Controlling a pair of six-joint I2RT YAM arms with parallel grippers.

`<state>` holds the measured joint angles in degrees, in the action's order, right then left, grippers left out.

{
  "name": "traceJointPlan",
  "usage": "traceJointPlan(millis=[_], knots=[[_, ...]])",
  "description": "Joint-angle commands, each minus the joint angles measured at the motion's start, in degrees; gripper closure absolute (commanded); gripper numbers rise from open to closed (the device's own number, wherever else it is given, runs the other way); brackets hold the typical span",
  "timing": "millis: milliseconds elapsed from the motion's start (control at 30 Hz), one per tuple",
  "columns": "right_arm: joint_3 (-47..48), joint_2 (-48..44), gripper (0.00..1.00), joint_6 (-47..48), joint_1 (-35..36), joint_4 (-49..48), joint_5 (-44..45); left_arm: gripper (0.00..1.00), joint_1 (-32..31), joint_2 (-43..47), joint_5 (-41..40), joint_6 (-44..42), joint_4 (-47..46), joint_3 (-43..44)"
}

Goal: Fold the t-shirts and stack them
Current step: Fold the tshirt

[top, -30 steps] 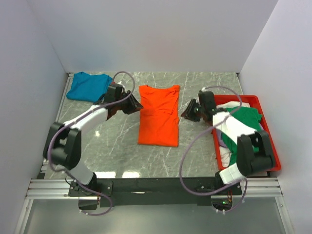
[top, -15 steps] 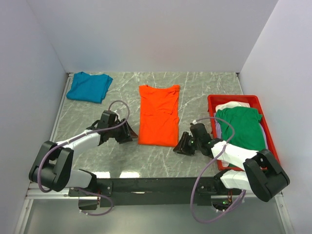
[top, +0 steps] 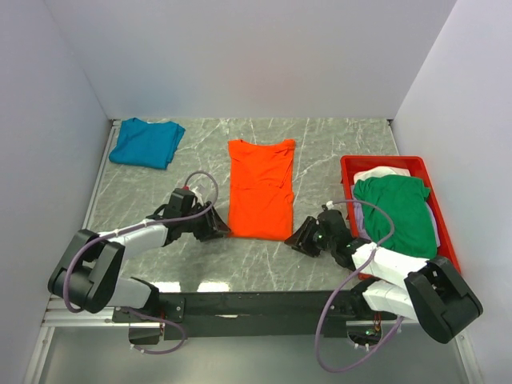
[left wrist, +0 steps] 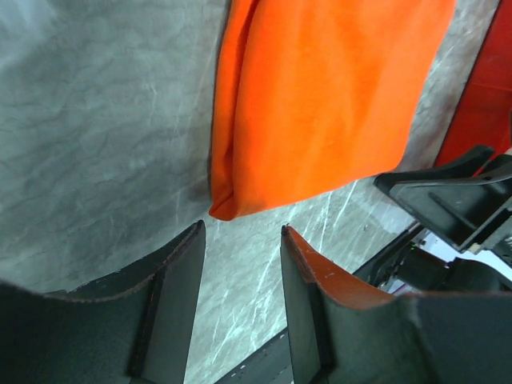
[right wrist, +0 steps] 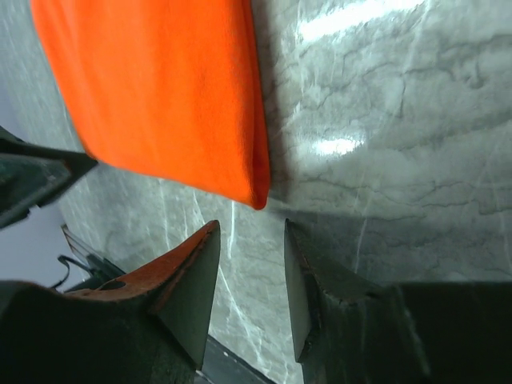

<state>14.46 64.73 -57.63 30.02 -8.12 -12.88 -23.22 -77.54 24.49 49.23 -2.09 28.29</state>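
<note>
You are looking down on a grey marbled table (top: 336, 152) enclosed by white walls. At its centre lies the bright orange t-shirt (top: 260, 188), folded into a long strip running from 12 to 6 o'clock, collar end at 12.

At 3 to 4 o'clock of the table sits a red tray (top: 400, 162). Inside it a green t-shirt (top: 396, 212) lies crumpled on top, with a white t-shirt (top: 380, 173) showing at the tray's 12 o'clock end. A teal blue t-shirt (top: 146, 142) lies folded in the table's 10 o'clock corner, well apart from the rest.

Your left gripper (top: 218, 230) is low over the table at the orange shirt's 7 o'clock corner. In its wrist view the fingers of the left gripper (left wrist: 242, 232) stand apart with nothing between them, and the shirt's corner (left wrist: 320, 104) lies just beyond the gap.

Your right gripper (top: 298, 238) is low at the shirt's 5 o'clock corner. In its wrist view its fingers (right wrist: 252, 228) are likewise spread and hold nothing, with the orange corner (right wrist: 168, 96) just ahead of the tips.
</note>
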Motion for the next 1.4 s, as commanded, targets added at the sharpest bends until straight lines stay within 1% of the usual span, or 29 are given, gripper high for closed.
traceJointPlan(millis=[0,300,533,733,867,967,1033,1067,1100,1133,1167,1200,1233,1267,1333,1367], knots=[[-1.36,-0.66,0.54,-1.44,0.30,-2.51,3.83,0.52,-1.30,-0.60,-1.63,0.86,-2.57,-0.43],[-2.24,3.47,0.55,-2.14,0.30,-6.90,3.92,0.51,-2.00,-0.24,-6.29,1.74,-2.13,-1.40],[-2.07,4.70,0.57,-1.96,0.30,-7.52,4.71,0.52,-2.79,-3.49,-5.33,2.97,-5.64,-2.19],[-2.42,4.09,0.58,-1.88,0.30,-6.82,5.85,0.57,-4.11,-5.34,-5.77,3.68,-6.26,-1.84],[-2.33,4.44,0.60,-1.53,0.30,-7.17,6.12,0.61,-4.64,-5.96,-5.95,3.77,-6.61,-1.84],[-1.63,5.84,0.62,-0.91,0.21,-7.96,5.59,0.68,-5.08,-6.48,-5.42,4.20,-7.67,-1.84],[-1.01,6.55,0.64,-0.39,0.30,-8.49,5.24,0.70,-5.34,-6.92,-5.42,4.56,-8.28,-1.84],[-0.92,6.64,0.65,-0.21,0.21,-8.58,5.06,0.75,-5.52,-7.01,-5.42,4.73,-8.46,-1.75],[-0.49,6.55,0.67,-0.12,0.30,-8.84,4.89,0.77,-5.52,-7.10,-5.33,4.82,-8.63,-1.75],[-0.14,6.55,0.70,0.40,0.30,-8.58,4.80,0.80,-5.52,-7.19,-5.33,4.82,-8.81,-1.84],[0.30,6.55,0.73,0.76,0.30,-8.06,4.89,0.88,-5.52,-6.93,-5.24,4.99,-9.07,-1.84],[1.26,6.03,0.75,1.11,0.30,-6.92,4.89,0.91,-5.52,-6.66,-5.24,5.17,-9.16,-1.93],[1.53,5.85,0.80,1.90,0.30,-6.47,4.80,0.94,-5.60,-5.79,-5.24,5.26,-9.08,-2.10],[1.80,5.24,0.85,2.16,0.21,-5.95,4.71,0.99,-5.69,-5.26,-5.33,5.35,-8.64,-2.19],[1.89,3.31,0.92,2.95,0.30,-4.02,4.80,0.99,-5.87,-2.90,-5.94,5.17,-7.50,-2.54],[1.72,2.43,0.98,3.31,0.30,-3.49,4.62,0.99,-6.04,-2.01,-6.38,5.17,-6.88,-2.80]])
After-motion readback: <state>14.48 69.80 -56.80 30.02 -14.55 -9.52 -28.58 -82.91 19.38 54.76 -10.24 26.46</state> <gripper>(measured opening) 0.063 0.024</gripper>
